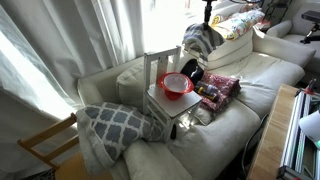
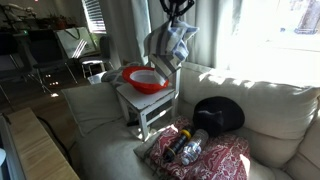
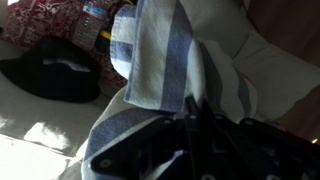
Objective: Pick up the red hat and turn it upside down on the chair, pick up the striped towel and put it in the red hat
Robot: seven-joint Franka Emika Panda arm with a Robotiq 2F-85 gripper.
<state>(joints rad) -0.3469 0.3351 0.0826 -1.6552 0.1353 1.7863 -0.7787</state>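
Note:
The red hat [image 1: 176, 84] lies upside down like a bowl on the seat of the small white chair [image 1: 165, 102] that stands on the sofa; it shows in both exterior views [image 2: 147, 79]. My gripper [image 2: 178, 12] is shut on the striped towel [image 2: 172, 45] and holds it in the air above and just beside the chair's backrest. The towel hangs down in blue and white folds [image 1: 200, 40]. In the wrist view the towel [image 3: 170, 50] fills the middle and my dark fingers [image 3: 190, 112] are pinched on it.
A black cap [image 2: 218, 115], a plastic bottle [image 2: 190, 148] and a red patterned cloth [image 2: 215, 160] lie on the sofa beside the chair. A grey patterned pillow [image 1: 115, 125] lies on its other side. Curtains hang behind the sofa.

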